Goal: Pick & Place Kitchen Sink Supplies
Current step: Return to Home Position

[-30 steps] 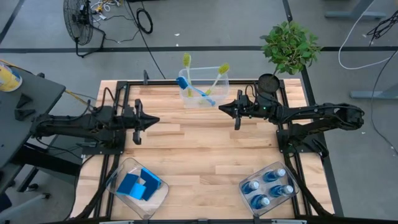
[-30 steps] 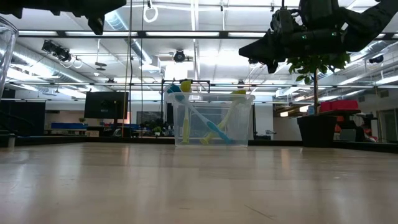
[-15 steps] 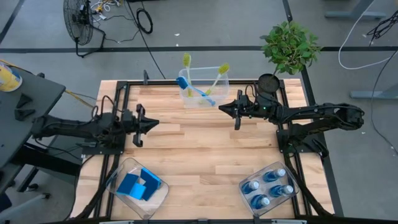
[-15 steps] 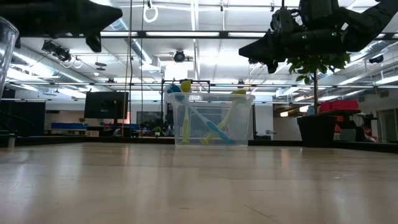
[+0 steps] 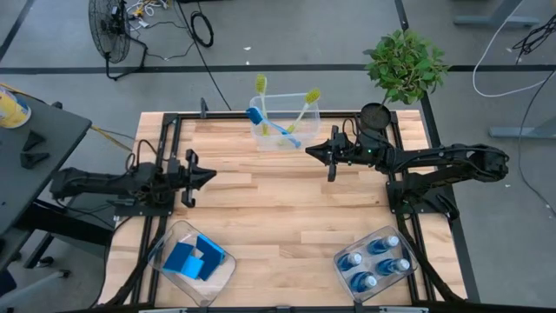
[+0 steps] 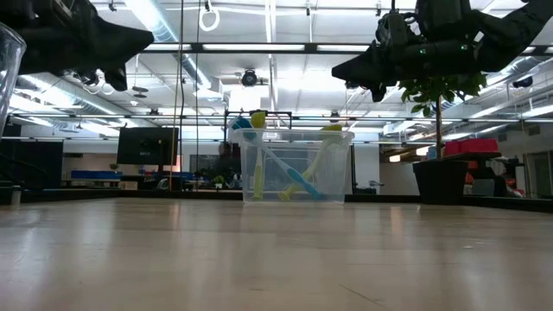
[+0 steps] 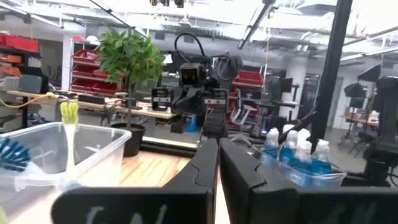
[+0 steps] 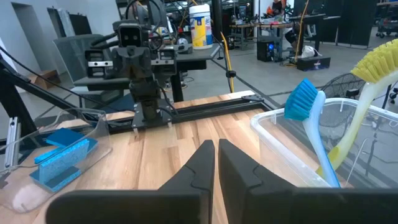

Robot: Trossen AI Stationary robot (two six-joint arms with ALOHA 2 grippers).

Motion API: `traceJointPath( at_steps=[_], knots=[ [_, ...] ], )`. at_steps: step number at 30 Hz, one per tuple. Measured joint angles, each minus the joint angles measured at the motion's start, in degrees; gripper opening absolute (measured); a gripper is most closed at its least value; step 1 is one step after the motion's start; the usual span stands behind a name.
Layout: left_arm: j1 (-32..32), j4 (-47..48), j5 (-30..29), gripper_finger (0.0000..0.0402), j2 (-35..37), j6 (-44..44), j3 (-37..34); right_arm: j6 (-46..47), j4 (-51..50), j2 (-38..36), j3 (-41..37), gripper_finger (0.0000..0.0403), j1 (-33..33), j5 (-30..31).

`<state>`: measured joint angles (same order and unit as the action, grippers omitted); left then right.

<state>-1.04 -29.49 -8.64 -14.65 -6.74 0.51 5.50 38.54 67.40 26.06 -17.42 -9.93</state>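
While both arms hang over the worktop (image 5: 278, 209) with nothing held, the left fingers (image 5: 209, 175) and right fingers (image 5: 309, 149) are each pressed together. They point tip to tip, well apart.

Nearest the right fingers, just off to one side of their tips, stand the dish brushes (image 5: 276, 120) in a thin clear brush bin (image 5: 314, 122). Their slim handles lean and their bristly heads poke above the rim. That is the likely trouble: a sideways swing on the way home could clip a head and tip the light, glossy tub on the smooth wood planks.

Farther off, on the near side of the left fingers, the flat, porous blue sponges (image 5: 193, 258) lie in a sponge bin (image 5: 165, 239). Farthest from the left fingers, the small white-capped soap bottles (image 5: 375, 261) stand upright in a bottle bin (image 5: 409, 252).
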Motion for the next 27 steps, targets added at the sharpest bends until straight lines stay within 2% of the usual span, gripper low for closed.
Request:
traceJointPath(
  at_steps=[6,27],
  knots=[
    [0.0,5.77,-0.4,0.0019,4.79,2.47,0.0,0.0,0.0,0.0,0.0,0.0027,0.01,0.0],
    [-0.04,21.55,-0.77,0.0019,14.63,1.07,-0.02,0.0,0.0,0.0,0.0,0.0027,-0.01,0.0]
  ],
)
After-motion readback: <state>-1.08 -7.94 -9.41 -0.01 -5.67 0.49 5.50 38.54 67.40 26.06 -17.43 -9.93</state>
